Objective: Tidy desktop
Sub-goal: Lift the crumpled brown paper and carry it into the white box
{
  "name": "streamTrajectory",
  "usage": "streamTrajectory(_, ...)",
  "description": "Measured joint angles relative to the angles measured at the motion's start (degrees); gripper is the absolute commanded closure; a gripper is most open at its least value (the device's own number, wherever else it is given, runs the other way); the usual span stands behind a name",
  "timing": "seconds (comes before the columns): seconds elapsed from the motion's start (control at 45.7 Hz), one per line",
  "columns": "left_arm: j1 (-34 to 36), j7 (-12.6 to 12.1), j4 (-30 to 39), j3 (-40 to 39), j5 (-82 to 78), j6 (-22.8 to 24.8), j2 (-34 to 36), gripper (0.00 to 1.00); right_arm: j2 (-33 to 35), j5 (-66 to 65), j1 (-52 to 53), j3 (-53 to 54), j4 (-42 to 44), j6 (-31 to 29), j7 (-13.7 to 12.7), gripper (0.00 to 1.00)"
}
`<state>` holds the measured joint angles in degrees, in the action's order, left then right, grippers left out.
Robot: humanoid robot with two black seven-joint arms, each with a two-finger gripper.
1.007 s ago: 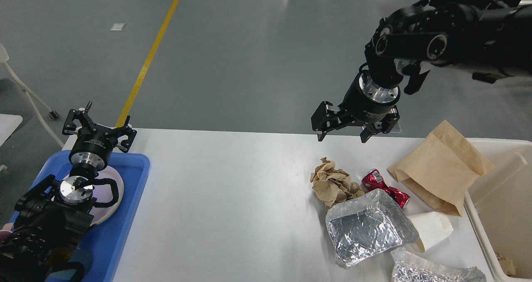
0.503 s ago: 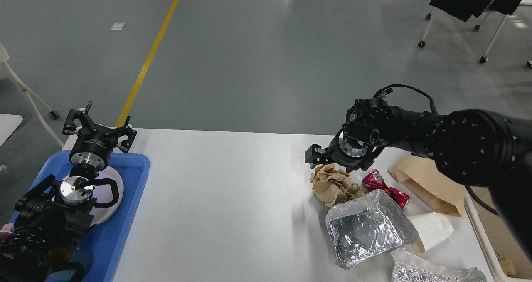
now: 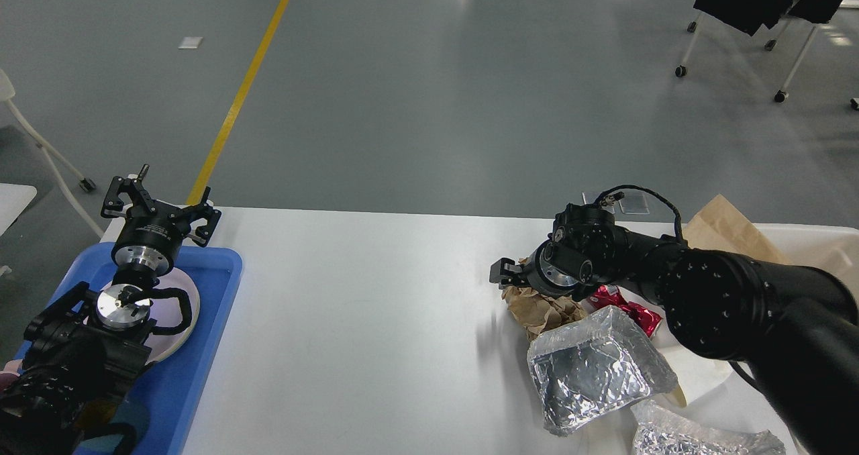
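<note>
The large white rectangular desk point(image 3: 376, 321) with rounded corners filled the lower half of the head view, its smooth matte top bare across the middle and cluttered at both ends. At its left end sat a blue plastic tray point(image 3: 201, 347) holding a pale round plate point(image 3: 189, 311). At the far right edge stood a cream-white plastic bin point(image 3: 815, 243), mostly hidden behind the right arm. A brown paper bag point(image 3: 721, 227) showed just behind that arm, near the bin.

Toward the right front lay a crumpled silver foil container point(image 3: 594, 368), and a second piece of crumpled foil point(image 3: 698, 435) lay at the bottom edge just beside it. A crumpled ball of brown paper point(image 3: 540, 311) rested on the desk touching the foil container's far side, with a crushed red can point(image 3: 624, 307) just beside it on the right. A sliver of white paper cup point(image 3: 701, 378) showed beyond the foil.

The right hand point(image 3: 513, 277) was low over the crumpled brown paper, at its far edge; it was seen end-on and dark, so I could not tell whether it was released or clenched. The left hand point(image 3: 161, 203) was raised above the far end of the blue tray, its fingers spread apart and holding nothing.
</note>
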<state>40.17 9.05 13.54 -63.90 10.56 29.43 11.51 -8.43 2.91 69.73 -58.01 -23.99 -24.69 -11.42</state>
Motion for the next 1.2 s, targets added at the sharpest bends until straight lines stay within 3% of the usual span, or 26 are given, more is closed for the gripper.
streamTrajectory(0.044, 0.0, 0.0, 0.0, 0.0, 0.0, 0.0, 0.0, 0.04, -0.04, 0.09, -0.26, 0.04, 0.0, 0.25, -0.08, 0.85)
streamTrajectory(0.088, -0.01, 0.01, 0.0, 0.0, 0.0, 0.0, 0.0, 0.04, -0.07, 0.19, -0.45, 0.07, -0.08, 0.3, -0.23, 1.0)
streamTrajectory(0.263, -0.01, 0.04, 0.0, 0.0, 0.0, 0.0, 0.0, 0.04, -0.12, 0.62, -0.76, 0.23, -0.79, -0.22, -1.83, 1.0)
streamTrajectory(0.547, -0.01, 0.04, 0.0, 0.0, -0.03, 0.0, 0.0, 0.04, 0.77, 0.8, 4.05, 3.36, -5.07, -0.12, -2.14, 1.0)
streamTrajectory(0.876, -0.01, 0.09, 0.0, 0.0, -0.03, 0.0, 0.0, 0.04, 17.49, 0.68, 29.08, 9.44, -29.52, -2.12, -2.05, 1.0)
streamTrajectory(1.029, 0.0, 0.09, -0.01, 0.0, -0.03, 0.0, 0.0, 0.04, 27.0, 0.68, 42.07, 10.52, -37.58, -8.75, -2.02, 1.0)
streamTrajectory(1.204, 0.0, 0.09, 0.0, 0.0, -0.02, 0.0, 0.0, 0.04, 34.63, 0.68, 50.54, 11.66, -39.16, -16.8, -2.02, 1.0)
